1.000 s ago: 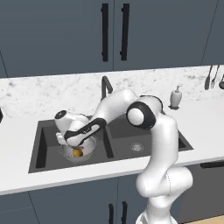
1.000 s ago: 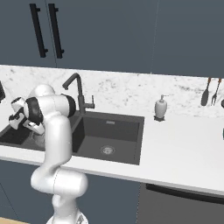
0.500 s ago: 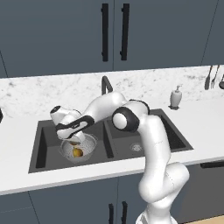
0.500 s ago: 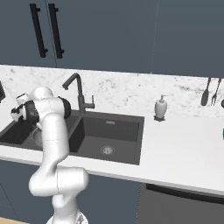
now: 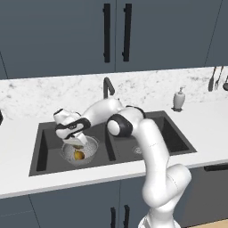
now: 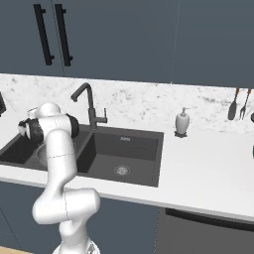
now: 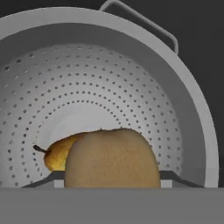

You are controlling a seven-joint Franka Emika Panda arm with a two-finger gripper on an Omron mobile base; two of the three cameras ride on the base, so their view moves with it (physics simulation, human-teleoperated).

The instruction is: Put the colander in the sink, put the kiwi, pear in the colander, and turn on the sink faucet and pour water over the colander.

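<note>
The colander (image 5: 80,151) sits in the sink's (image 5: 44,133) left basin with the pear (image 7: 59,153) inside, while the gripper (image 5: 76,141) pinches the kiwi (image 7: 111,157) just above it, and the faucet (image 5: 107,87) is not on yet.

— Where did we find the colander (image 5: 84,153)?
— In the left basin of the sink (image 5: 42,151), the pear (image 7: 59,153) lying inside it.
— And the kiwi (image 7: 113,158)?
— Between our gripper's (image 5: 76,143) tips, above the pear; the faucet (image 5: 107,87) stood behind.

Brown kiwi (image 7: 112,158) above pear (image 7: 59,153) inside colander (image 7: 183,109)
</note>
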